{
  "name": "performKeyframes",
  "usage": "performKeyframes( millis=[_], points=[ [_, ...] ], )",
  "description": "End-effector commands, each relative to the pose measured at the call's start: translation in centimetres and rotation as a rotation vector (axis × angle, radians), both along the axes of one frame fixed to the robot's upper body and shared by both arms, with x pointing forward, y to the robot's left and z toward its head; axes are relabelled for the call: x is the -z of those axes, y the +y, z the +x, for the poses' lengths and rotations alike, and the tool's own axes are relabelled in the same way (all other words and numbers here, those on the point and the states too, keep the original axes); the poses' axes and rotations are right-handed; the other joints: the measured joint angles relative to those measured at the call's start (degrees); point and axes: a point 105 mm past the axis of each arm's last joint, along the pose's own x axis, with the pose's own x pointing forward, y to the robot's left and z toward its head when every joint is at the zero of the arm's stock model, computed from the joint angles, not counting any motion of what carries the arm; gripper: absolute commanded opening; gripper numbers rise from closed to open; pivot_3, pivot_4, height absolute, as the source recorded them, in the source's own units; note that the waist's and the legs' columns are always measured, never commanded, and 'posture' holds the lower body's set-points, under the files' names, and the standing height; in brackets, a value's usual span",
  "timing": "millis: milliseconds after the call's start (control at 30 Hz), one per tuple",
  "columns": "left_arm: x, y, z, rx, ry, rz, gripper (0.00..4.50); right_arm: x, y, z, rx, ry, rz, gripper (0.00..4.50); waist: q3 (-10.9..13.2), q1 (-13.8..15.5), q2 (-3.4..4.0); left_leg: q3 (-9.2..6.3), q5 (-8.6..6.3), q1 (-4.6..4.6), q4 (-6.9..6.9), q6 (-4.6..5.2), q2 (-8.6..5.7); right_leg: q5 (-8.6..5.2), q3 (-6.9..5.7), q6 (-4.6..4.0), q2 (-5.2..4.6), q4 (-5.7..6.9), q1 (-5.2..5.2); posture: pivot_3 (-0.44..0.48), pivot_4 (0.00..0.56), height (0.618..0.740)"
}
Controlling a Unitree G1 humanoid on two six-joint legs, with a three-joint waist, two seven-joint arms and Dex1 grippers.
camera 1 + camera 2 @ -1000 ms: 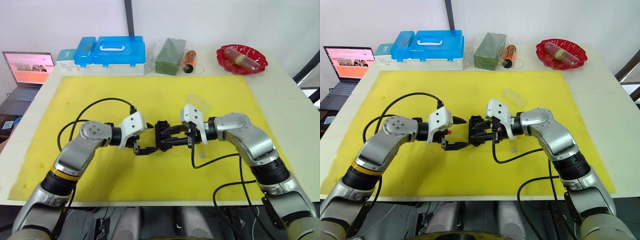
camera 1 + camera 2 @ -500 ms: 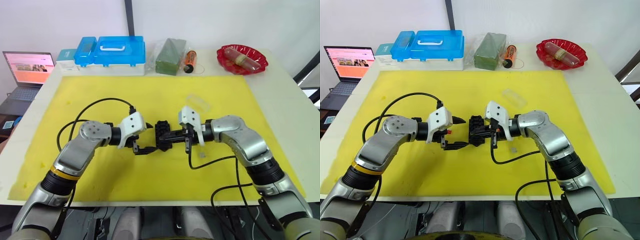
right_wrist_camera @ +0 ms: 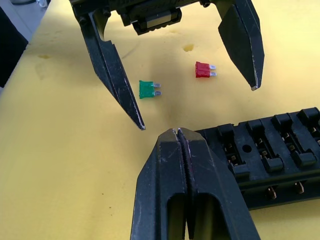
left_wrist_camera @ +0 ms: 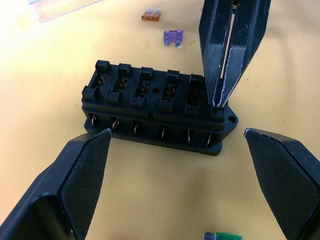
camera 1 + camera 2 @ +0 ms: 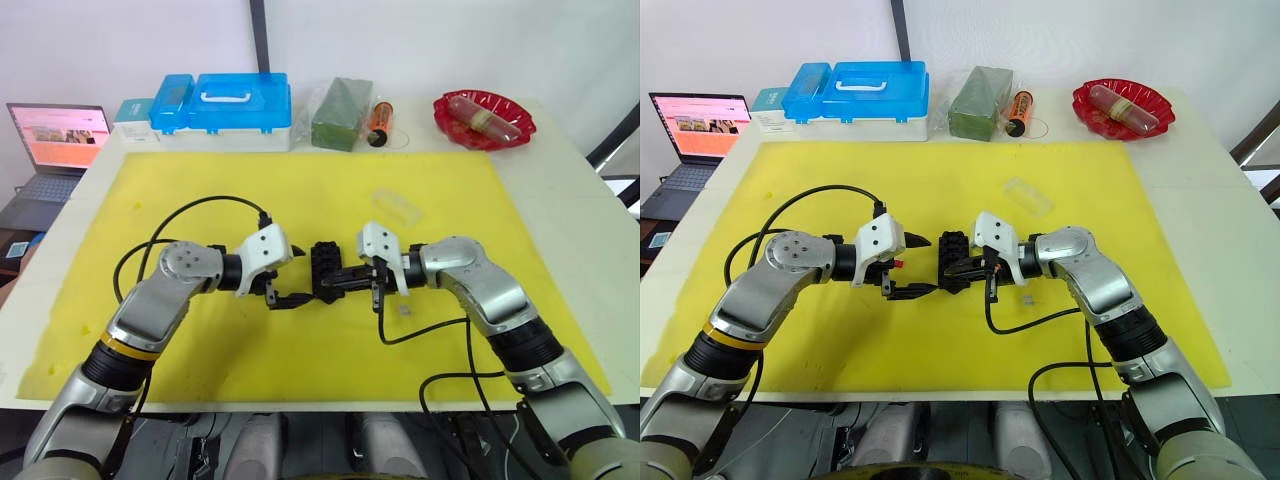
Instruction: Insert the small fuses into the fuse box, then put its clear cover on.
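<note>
The right gripper [image 3: 178, 131] is being held with its two black fingers pressed flat together, nothing visible between them, and their joined tips are being rested against the top of one end of the fuse box [image 4: 156, 106]. The left gripper [image 3: 195, 107] is being kept with its fingers spread wide apart, one to each side of the box's long side, without contact being made. The fuse box, a black block with one row of slots, is being left lying flat on the yellow mat [image 5: 300, 355], between the two grippers near the mat's middle; its slots are being shown with metal contacts and no coloured fuse can be made out in them.

Loose fuses are being left on the mat around the box. A green fuse [image 3: 149, 89] and a red fuse [image 3: 205, 69] are lying near each other, between the spread left fingers. On the far side of the box, an orange fuse [image 4: 152, 15] and a purple fuse [image 4: 173, 37] are lying apart from it. The clear cover [image 5: 397, 207] is lying on the mat beyond the right gripper, well apart from the box.

Along the table's far edge, blue-lidded storage boxes [image 5: 222, 108], a green block [image 5: 341, 112] and a red dish [image 5: 484, 120] are being left standing.
</note>
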Motion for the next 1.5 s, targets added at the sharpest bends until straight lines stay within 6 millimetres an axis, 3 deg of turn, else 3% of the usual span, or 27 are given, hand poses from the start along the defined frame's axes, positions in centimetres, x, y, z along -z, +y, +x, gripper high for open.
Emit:
performKeyframes(
  millis=[33, 200, 333, 467, 700, 800, 900, 1000, 1167, 1367, 1500],
  points=[
    [-1.1, 0.3, 0.3, -0.012, -0.044, -0.012, 4.50, 1.0, -0.8, 0.3, 0.045, 0.032, -0.031, 0.02, 0.0, 0.0, 0.00, 0.00, 0.00, 0.00, 0.00, 0.00, 0.00, 0.00, 0.00, 0.00, 0.00, 0.00, 0.00, 0.000, 0.150, 0.740],
    [-2.8, 0.8, 0.4, -0.014, -0.043, -0.081, 4.50, -3.0, -0.1, 0.0, 0.020, -0.026, 0.098, 0.02, 0.0, 0.0, 0.00, -0.01, 0.00, -0.02, 0.00, 0.00, 0.00, 0.00, 0.00, 0.00, 0.00, 0.00, -0.01, 0.000, 0.150, 0.740],
    [-5.0, 1.6, 0.1, -0.002, -0.028, -0.149, 4.50, -5.1, -1.3, -0.7, 0.012, -0.057, 0.113, 0.02, 0.0, 0.1, 0.02, -0.03, 0.00, -0.10, 0.00, 0.00, 0.00, 0.00, -0.01, 0.01, -0.01, 0.00, -0.09, 0.000, 0.150, 0.740],
    [-6.2, 3.5, -0.1, -0.022, -0.016, -0.177, 4.50, -5.9, -3.9, -0.8, 0.060, -0.102, 0.056, 0.02, 0.1, 0.0, 0.02, -0.03, 0.00, -0.13, -0.02, 0.00, 0.00, 0.00, -0.03, 0.01, -0.02, -0.05, -0.10, 0.000, 0.150, 0.740],
    [-6.3, 8.4, -1.0, -0.076, 0.017, -0.149, 4.50, -6.8, -10.6, -1.5, 0.209, -0.106, -0.064, 0.02, 0.2, 0.1, 0.06, 0.03, 0.00, -0.13, -0.06, 0.00, 0.00, -0.04, -0.02, -0.05, -0.04, -0.11, -0.12, 0.000, 0.150, 0.740],
    [-5.9, 10.4, -1.4, -0.106, 0.033, -0.084, 4.50, -7.4, -14.0, -2.2, 0.265, -0.061, -0.095, 0.58, 0.2, 0.1, 0.06, 0.07, 0.00, -0.13, -0.07, 0.00, 0.02, -0.09, -0.01, -0.16, -0.05, -0.11, -0.13, 0.000, 0.150, 0.740],
    [-5.3, 12.3, -1.5, -0.150, 0.067, -0.038, 4.50, -7.5, -16.5, -2.0, 0.359, -0.048, -0.125, 1.62, 0.2, 0.1, 0.05, 0.12, -0.01, -0.11, -0.08, 0.01, 0.04, -0.13, 0.00, -0.23, -0.07, -0.13, -0.13, 0.000, 0.150, 0.740],
    [-3.8, 13.4, -1.4, -0.165, 0.104, 0.002, 4.50, -7.3, -17.8, -1.9, 0.412, -0.029, -0.141, 2.69, 0.2, 0.0, 0.07, 0.20, -0.01, -0.07, -0.08, 0.01, 0.05, -0.14, 0.04, -0.24, -0.08, -0.13, -0.13, 0.000, 0.150, 0.740],
    [-3.4, 12.6, -0.9, -0.151, 0.116, -0.016, 4.50, -6.9, -18.5, -2.3, 0.428, -0.024, -0.152, 4.46, 0.2, 0.2, 0.08, 0.22, -0.01, -0.12, -0.09, 0.00, 0.07, -0.13, 0.06, -0.22, -0.10, -0.15, -0.16, 0.000, 0.150, 0.740],
    [-3.1, 11.2, -0.9, -0.108, 0.149, -0.032, 4.50, -7.5, -16.5, -2.1, 0.421, -0.083, -0.105, 4.46, 0.2, 0.0, 0.07, 0.22, -0.01, -0.13, -0.09, 0.00, 0.06, -0.12, 0.06, -0.20, -0.09, -0.14, -0.16, 0.000, 0.150, 0.740],
    [-2.7, 9.9, -0.5, -0.105, 0.276, -0.091, 4.50, -8.3, -13.2, -2.2, 0.345, -0.129, -0.054, 4.46, 0.3, -0.1, 0.11, 0.22, -0.01, -0.13, -0.09, 0.00, 0.06, -0.04, 0.06, -0.06, -0.06, -0.12, -0.17, 0.000, 0.150, 0.740]
  ],
)
